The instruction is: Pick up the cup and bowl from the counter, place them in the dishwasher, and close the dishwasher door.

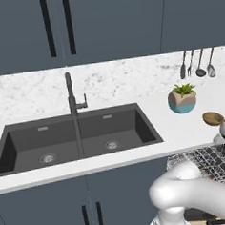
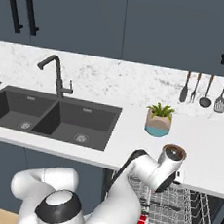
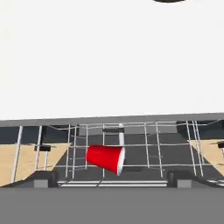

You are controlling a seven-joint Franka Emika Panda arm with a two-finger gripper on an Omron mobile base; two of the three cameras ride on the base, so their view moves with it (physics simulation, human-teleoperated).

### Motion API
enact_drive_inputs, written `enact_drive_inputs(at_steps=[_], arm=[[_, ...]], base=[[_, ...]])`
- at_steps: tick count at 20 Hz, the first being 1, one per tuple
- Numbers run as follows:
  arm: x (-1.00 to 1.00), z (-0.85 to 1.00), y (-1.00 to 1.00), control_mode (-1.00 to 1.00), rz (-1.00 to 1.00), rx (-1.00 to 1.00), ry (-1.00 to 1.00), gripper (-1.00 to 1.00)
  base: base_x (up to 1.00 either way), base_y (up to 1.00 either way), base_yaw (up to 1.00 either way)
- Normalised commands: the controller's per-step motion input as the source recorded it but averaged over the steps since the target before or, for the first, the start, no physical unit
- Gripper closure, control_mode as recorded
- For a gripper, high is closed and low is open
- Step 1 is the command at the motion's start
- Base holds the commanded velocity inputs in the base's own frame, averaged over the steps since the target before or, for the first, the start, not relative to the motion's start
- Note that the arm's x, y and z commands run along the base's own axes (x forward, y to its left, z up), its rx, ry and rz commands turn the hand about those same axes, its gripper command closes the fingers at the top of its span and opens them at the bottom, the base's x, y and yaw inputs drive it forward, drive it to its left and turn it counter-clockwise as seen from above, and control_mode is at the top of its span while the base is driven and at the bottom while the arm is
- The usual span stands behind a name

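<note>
While jaw state unclear, gripper (image 2: 175, 182) low over dishwasher (image 2: 181, 214), cup (image 3: 105, 158) inside.

The arm (image 2: 126, 184) rises from the base, bends at a white elbow and reaches forward and to the right. Its wrist (image 2: 169, 164) sits at the counter's front edge, above the open dishwasher rack. The gripper's fingers cannot be made out, so their state is unclear.

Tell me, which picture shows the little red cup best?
The hand view: the cup lies on its side in the dishwasher's wire rack, fully visible. The right base view catches a red sliver beside the arm.
</note>
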Motion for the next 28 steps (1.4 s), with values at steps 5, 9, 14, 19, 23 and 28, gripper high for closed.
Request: enact_drive_inputs(at_steps=[5,9,14,19,23,28], arm=[[-0.01,1.0,0.28,-1.0,0.0,-0.49,0.0,-1.0],[0.18,1.0,0.54,-1.0,-0.01,-0.41,0.07,-1.0],[0.38,0.64,0.24,-1.0,-0.03,-0.21,0.03,-1.0],[0.66,-0.13,-0.01,-1.0,0.0,0.01,0.0,-1.0],[0.55,-0.02,-0.02,-1.0,0.0,0.01,0.0,-1.0],[0.34,-0.38,-0.2,-1.0,0.0,0.0,0.0,-1.0]], base=[[0.0,0.0,0.0],[0.0,0.0,0.0],[0.0,0.0,0.0],[0.0,0.0,0.0],[0.0,0.0,0.0],[0.0,0.0,0.0]])
